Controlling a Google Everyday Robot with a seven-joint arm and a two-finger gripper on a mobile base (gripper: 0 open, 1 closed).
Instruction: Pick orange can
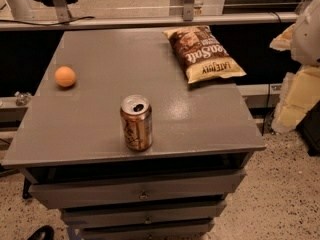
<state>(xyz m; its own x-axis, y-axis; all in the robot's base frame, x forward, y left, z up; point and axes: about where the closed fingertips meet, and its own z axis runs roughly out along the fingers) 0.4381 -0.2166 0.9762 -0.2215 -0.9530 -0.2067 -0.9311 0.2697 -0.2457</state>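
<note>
The orange can (136,123) stands upright near the front edge of the grey cabinet top (100,49), a little left of the middle. It is copper-orange with dark script lettering and a silver top with an open pull-tab hole. My gripper (296,100) shows as pale cream parts at the right edge of the view, beside and above the cabinet top. It is far to the right of the can and touches nothing on the top.
A small orange ball (65,76) lies at the left side of the top. A brown-and-yellow chip bag (203,52) lies at the back right corner. Drawers (142,193) sit below the front edge. A rail (150,21) runs behind the cabinet.
</note>
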